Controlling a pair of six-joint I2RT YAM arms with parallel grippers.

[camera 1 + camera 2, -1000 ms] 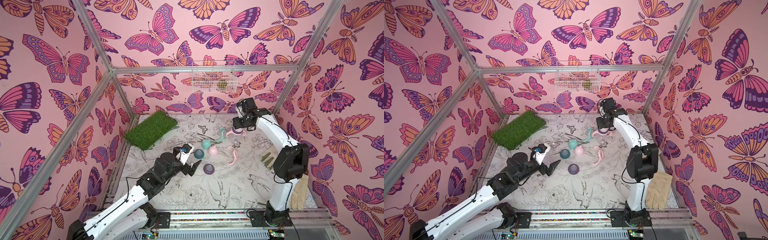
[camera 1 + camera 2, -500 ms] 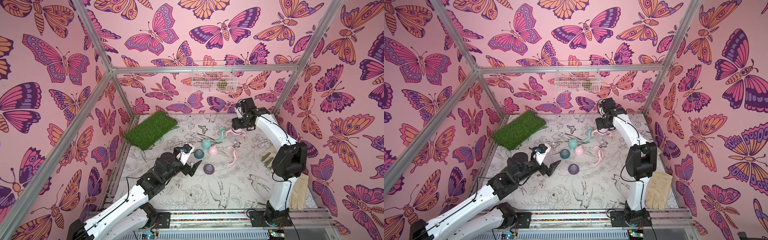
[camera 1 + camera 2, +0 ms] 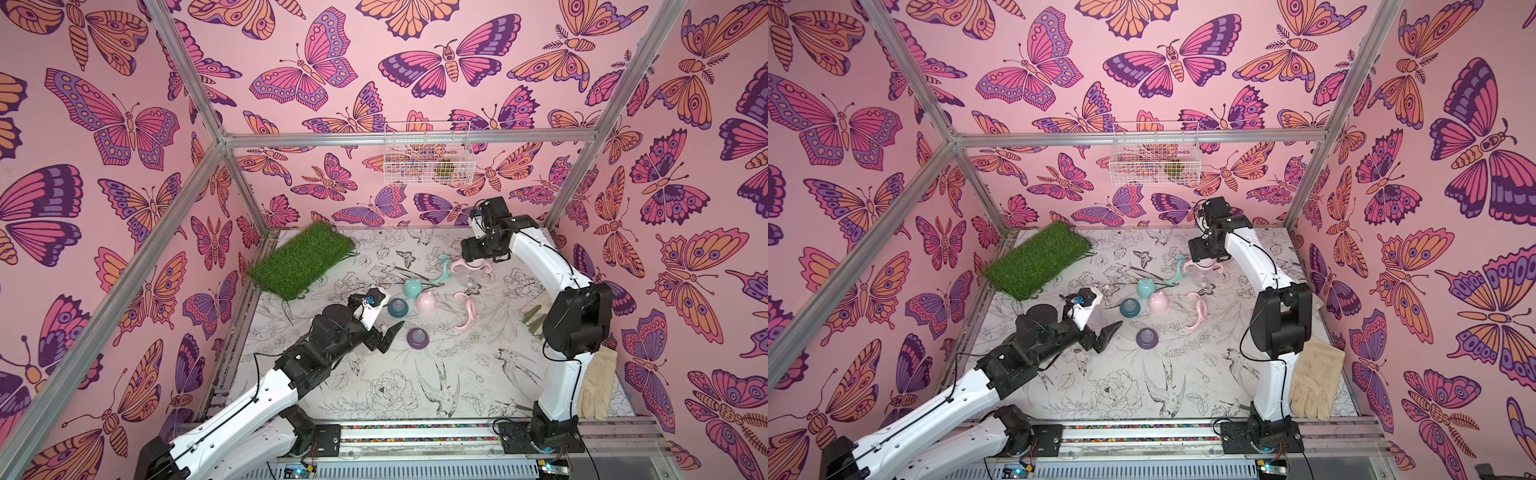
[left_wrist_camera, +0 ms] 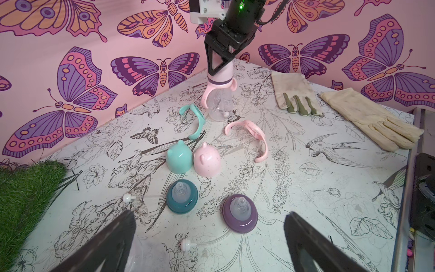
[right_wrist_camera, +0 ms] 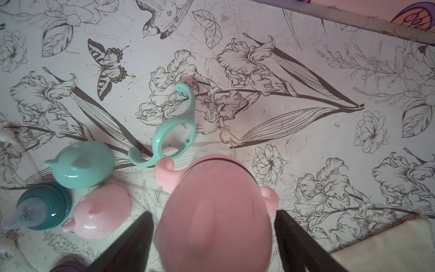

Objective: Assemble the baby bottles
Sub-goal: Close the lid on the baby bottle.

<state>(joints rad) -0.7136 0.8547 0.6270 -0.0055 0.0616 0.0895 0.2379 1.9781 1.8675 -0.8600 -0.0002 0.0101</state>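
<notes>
Butterfly-papered cell, floral table. Finding bottle standing upright at far side, cap fitted. Noting right gripper hanging directly over it, fingers standing apart and flanking cap, thin gaps showing either side. Noting left gripper hovering high, spread wide, gripping nothing, purple collar lying just ahead of fingertips. Seeing teal collar, loose teal cap, loose pink cap, teal ring and pink ring lying between arms. Struggling to make out clear bottle bodies near left fingers. Seeing little of bottle past cap in right wrist view.
</notes>
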